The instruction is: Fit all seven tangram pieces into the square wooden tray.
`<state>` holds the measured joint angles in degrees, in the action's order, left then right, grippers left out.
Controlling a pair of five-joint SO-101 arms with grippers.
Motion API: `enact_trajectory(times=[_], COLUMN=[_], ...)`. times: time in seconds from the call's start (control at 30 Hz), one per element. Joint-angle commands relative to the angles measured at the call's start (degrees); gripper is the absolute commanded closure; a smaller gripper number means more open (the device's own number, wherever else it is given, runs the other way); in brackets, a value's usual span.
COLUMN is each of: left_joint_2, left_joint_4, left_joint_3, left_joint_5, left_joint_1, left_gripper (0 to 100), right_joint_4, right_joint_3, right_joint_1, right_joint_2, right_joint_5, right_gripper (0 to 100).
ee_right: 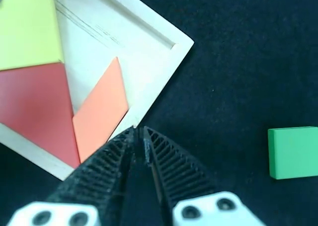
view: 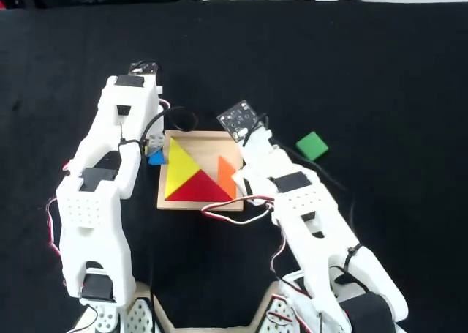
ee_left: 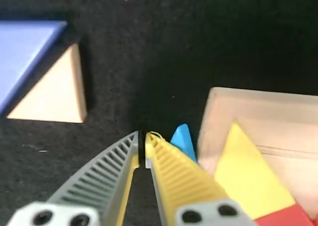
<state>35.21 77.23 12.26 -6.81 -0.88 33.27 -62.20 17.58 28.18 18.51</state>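
Black-covered counter (view: 380, 69) from edge to edge. At the left of the high view, left arm (view: 110, 165) laid out toward the middle. Left jaws closed on nothing, tips pressed together just beside the small blue triangle (view: 156, 157), flat on the counter and close against the left rim of the square wooden tray (view: 212, 144). From the left wrist, a plain wooden triangle (ee_left: 54, 89) and a larger blue piece (ee_left: 22, 44) side by side, apart from the tray.

At the centre, yellow triangle (view: 179, 168), red triangle (view: 199, 189) and orange parallelogram (view: 227, 176) seated in the tray, with its upper right part bare. Just right of that, right arm (view: 307, 201). Right jaws likewise closed and empty, tips over the tray's right rim beside the orange parallelogram. Farther right, green square (view: 312, 146) alone, well apart from the tray.

Step in hand, most likely: fetching the small blue triangle. Best begun by opening the left jaws before descending. Straddle two flat edges rather than a point, close squarely, then lift above the rim before crossing. Little room between piece and rim, hence some risk of nudging the tray; worth dragging the piece clear first. Right arm better held back meanwhile.
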Motion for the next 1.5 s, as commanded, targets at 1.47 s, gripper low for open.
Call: enact_trajectory(times=[1.47], left_joint_2=[-4.40], left_joint_4=[-5.01], left_joint_3=[-6.20], left_joint_5=[2.29], left_joint_1=[-0.31], left_gripper=[97], right_joint_4=[2.46], right_joint_3=[11.12], right_joint_1=[-9.05], right_joint_2=[-13.14], right_joint_5=[-8.18], right_gripper=[98.8])
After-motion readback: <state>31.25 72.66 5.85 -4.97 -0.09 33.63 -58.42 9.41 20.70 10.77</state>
